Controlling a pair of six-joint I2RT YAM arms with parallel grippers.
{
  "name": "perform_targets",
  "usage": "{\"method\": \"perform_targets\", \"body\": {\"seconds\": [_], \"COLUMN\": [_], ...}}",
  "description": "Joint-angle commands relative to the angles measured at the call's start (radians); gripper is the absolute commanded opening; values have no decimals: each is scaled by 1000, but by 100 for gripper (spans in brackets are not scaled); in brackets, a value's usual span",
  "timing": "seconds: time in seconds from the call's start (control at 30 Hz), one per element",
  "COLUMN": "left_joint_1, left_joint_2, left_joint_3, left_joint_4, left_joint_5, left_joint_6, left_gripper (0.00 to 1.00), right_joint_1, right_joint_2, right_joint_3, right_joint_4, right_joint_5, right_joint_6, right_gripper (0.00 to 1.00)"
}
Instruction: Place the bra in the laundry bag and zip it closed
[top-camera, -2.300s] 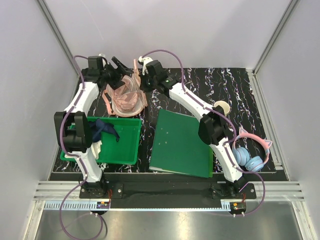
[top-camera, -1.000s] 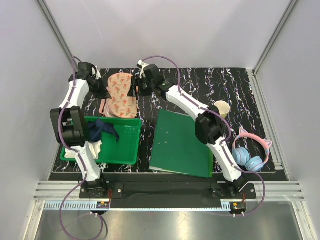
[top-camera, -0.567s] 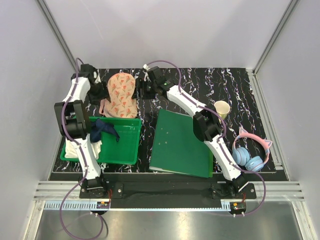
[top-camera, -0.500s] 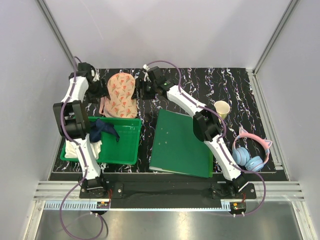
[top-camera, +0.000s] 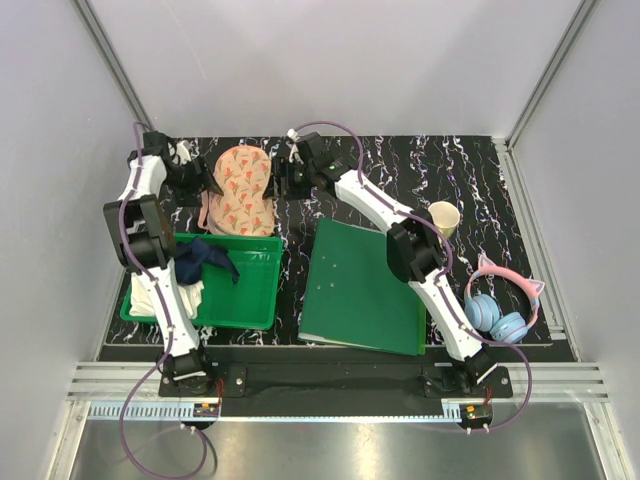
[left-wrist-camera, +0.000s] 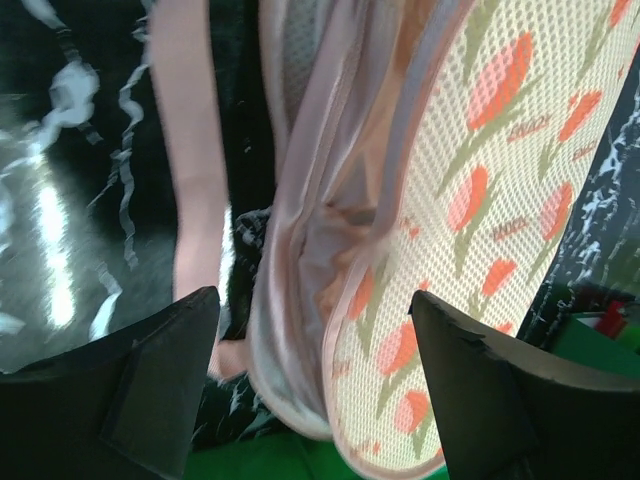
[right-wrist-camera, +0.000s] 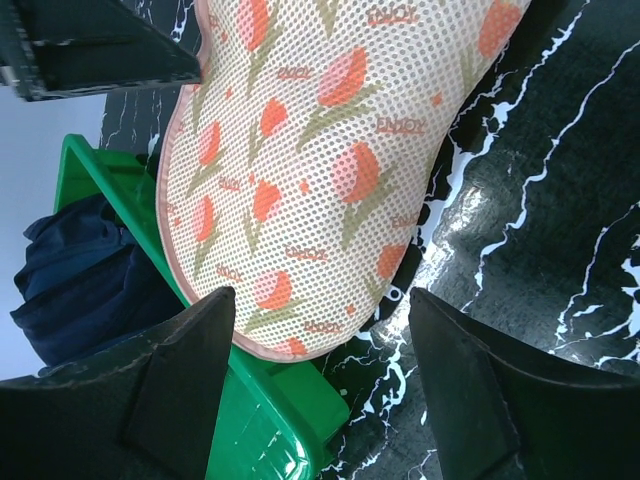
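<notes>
**Top view.** The bag (top-camera: 243, 190) is laid printed side up at the far left of the desk (top-camera: 480, 180), its near end reaching the rim of the bin (top-camera: 255, 300). The left hand (top-camera: 196, 180) is held just beside the bag's left edge and the right hand (top-camera: 283, 180) just beside its right edge.

**Left wrist view.** The left hand's fingers (left-wrist-camera: 150, 390) are spread wide and nothing is gripped. Beyond them the bag's rim is seen gaping, and pale pink folds of the bra (left-wrist-camera: 330, 230) are seen inside the gap. A pink band (left-wrist-camera: 190, 150) is laid on the desk just beside the bag. Whether it belongs to the bra or the bag cannot be told.

**Right wrist view.** The right hand's fingers (right-wrist-camera: 170, 390) are likewise spread wide and empty. The bag's printed top is seen beyond them, clear of both tips. A blue cloth (right-wrist-camera: 80, 270) is held in the bin.
</notes>
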Motion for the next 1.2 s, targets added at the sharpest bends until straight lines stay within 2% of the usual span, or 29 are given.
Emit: {"method": "perform_targets", "body": {"seconds": [0.0,0.2,0.6,0.87,1.03,1.17], "left_joint_1": [-3,-70,-349,-354,-348,-348], "left_joint_2": [71,114,162,-71,-126,-91], "left_joint_3": [74,64,150,36,30,51], "left_joint_4": [36,92,229,258,247,246], "left_joint_5": [176,210,195,-70,-109,-14], "left_joint_6": [-49,-132,-307,-272,-225,-215], "left_gripper": [82,81,81,83,84,80], "right_joint_1": [-23,-58,-152,-209,-221,-229], "right_joint_2": [6,-38,-219,-290,-281,-259], "right_joint_3": [18,-42,-324,-432,-426,-401], "right_joint_4": [9,9,30,33,36,38], "right_joint_5": [-17,-6,61,67,21,-17], "right_joint_6": [12,17,-20,-116,-124,-107], "right_gripper": [78,78,79,81,82,82]}}
